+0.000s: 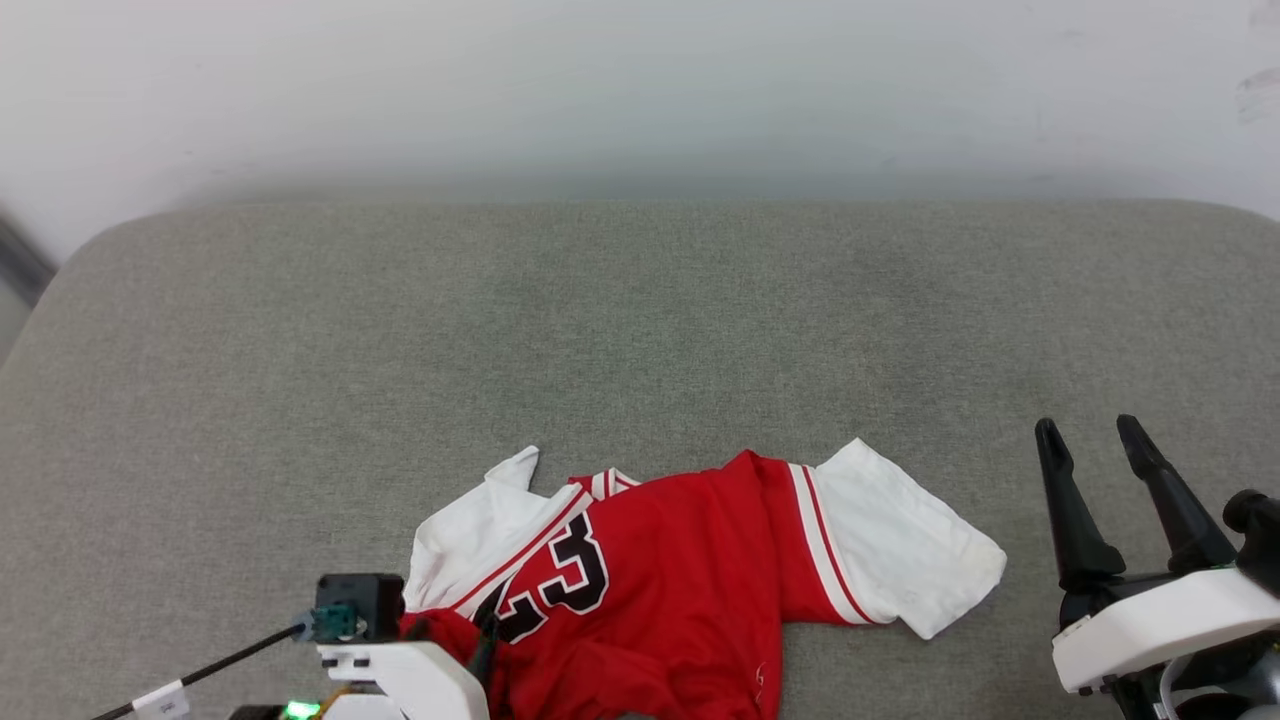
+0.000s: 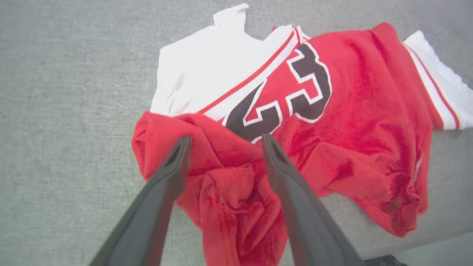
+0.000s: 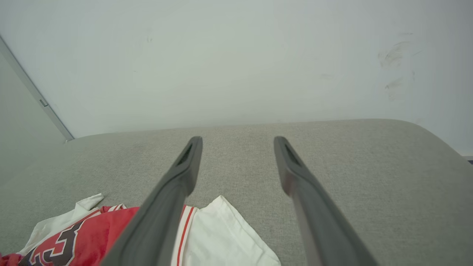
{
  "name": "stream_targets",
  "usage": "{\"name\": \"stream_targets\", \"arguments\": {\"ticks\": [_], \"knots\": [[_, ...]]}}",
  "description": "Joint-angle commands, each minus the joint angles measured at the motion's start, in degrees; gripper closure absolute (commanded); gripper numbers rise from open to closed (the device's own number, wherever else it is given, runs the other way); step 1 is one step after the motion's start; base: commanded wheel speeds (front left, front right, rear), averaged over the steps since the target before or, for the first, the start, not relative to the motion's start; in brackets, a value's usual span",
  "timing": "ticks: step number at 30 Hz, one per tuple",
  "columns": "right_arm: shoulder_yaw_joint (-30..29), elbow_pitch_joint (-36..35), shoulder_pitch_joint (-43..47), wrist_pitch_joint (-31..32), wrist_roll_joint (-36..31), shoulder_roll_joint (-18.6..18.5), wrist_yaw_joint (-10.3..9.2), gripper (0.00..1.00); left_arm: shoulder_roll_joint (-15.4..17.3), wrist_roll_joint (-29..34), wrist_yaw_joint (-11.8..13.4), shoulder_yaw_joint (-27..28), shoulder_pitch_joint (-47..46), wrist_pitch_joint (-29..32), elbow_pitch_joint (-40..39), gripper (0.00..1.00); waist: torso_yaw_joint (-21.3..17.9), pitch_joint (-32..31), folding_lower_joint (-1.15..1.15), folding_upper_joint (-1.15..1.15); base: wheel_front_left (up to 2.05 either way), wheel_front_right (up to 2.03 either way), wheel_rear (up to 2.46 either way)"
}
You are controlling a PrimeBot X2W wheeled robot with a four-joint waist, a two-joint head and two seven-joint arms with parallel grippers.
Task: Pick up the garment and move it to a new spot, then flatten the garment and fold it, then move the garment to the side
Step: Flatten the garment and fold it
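**Jersey down at 6 o'clock, both grippers loose**

The garment (image 1: 660, 590) lies crumpled on the grey cushion (image 1: 640, 330), at 6 o'clock of the pad by its near edge in the head view. Red side is up w/ black digits showing. White sleeves stick out at its 10 and 3 o'clock ends.

Left gripper (image 2: 225, 140) hovers over the bunched red cloth at the garment's 8 o'clock corner. Fingers are spread, w/ a ridge of cloth between them but nothing pinched. Right gripper (image 1: 1088, 430) sits well apart at 3 o'clock of the garment, fingers wide, empty, over bare cushion.

Handling, judged: light, limp, prob. a bit slick. It will sag and bunch from any single hold, so no stiffness to rely on. Best holds look like the 2 striped trim edges or 2 hem corners, 1 per gripper, then pull apart to flatten. A mid-body pinch would likely just make another lump.

Count: 1 garment, 2 grippers w/ 2 fingers each, 1 cushion.
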Motion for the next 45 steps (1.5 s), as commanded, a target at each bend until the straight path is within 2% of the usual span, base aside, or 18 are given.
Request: {"name": "stream_targets", "arguments": {"ticks": [1,6,11,13,14,18,24,30,33,37,38,39,40,45], "knots": [[0.3,-0.2,0.6,0.2,-0.5,0.0,-0.02,0.00,0.4,1.2,0.3,0.6,-1.3,-1.7,-0.8,0.00,-0.4,-0.7,0.00,0.00,0.00,0.00,0.00],[0.3,-0.3,1.2,0.5,-0.3,0.1,-0.02,0.00,1.3,4.3,0.7,2.2,-4.4,-6.4,-3.1,0.00,-1.3,-1.8,0.00,0.00,0.00,0.00,0.00],[0.2,-0.8,1.4,0.7,-0.1,0.2,-0.02,0.00,2.5,5.4,-1.3,2.3,-9.3,-6.7,-1.8,0.00,-2.0,-1.4,0.00,0.00,0.00,0.00,0.00],[0.3,-1.0,0.9,0.6,0.0,0.2,-0.02,0.00,3.1,4.9,-3.0,1.9,-12.3,-4.7,-0.4,0.00,-2.3,-0.6,0.00,0.00,0.00,0.00,0.00],[0.5,-1.1,-0.1,0.4,0.2,-0.1,-0.02,0.00,4.5,3.2,-6.1,1.0,-16.7,0.6,2.5,0.00,-3.1,1.1,0.00,0.00,0.00,0.00,0.00],[0.5,-1.1,-1.0,0.1,0.6,-0.2,-0.02,0.00,6.4,0.6,-10.4,-0.3,-22.5,9.1,6.6,0.00,-4.2,4.1,0.00,0.00,0.00,0.00,0.00],[1.0,-0.1,-2.9,-1.5,1.3,-0.1,-0.02,0.00,8.8,-2.6,-14.5,-1.7,-28.2,19.3,11.6,0.00,-5.9,8.9,0.00,0.00,0.00,0.00,0.00],[1.5,1.4,-4.7,-3.1,2.2,-0.1,-0.02,0.00,9.2,-3.4,-16.1,-2.7,-30.6,23.0,15.2,0.00,-7.1,11.8,0.00,0.00,0.00,0.00,0.00],[2.0,2.4,-5.3,-3.6,2.4,-0.2,-0.02,0.00,9.0,-3.9,-16.0,-3.5,-30.3,25.1,18.5,0.00,-7.7,12.6,0.00,0.00,0.00,0.00,0.00],[1.9,3.4,-5.7,-4.2,2.8,-0.3,-0.02,0.00,7.2,-6.2,-15.9,-4.8,-27.5,28.1,22.5,0.00,-8.1,12.6,0.00,0.00,0.00,0.00,0.00],[1.8,3.6,-5.8,-4.3,2.7,-0.4,-0.02,0.00,6.5,-7.1,-15.8,-4.8,-26.8,28.4,23.2,0.37,-8.1,12.5,0.00,0.00,0.00,0.00,0.00],[1.7,3.8,-5.9,-4.3,2.7,-0.5,-0.02,0.00,6.1,-7.2,-16.0,-4.9,-26.3,28.0,23.3,0.80,-8.1,12.3,0.00,0.00,0.00,0.00,0.00],[1.6,4.0,-6.0,-4.3,2.8,-0.6,-0.02,0.00,5.8,-7.1,-15.7,-4.7,-26.1,26.9,23.5,1.00,-8.0,12.2,0.00,0.00,0.00,0.00,0.00],[1.1,4.6,-6.1,-4.1,2.9,-1.1,-0.02,0.00,4.3,-7.3,-15.5,-2.7,-26.1,20.2,23.9,1.00,-7.2,10.5,0.00,0.00,0.00,0.00,0.00]]}}
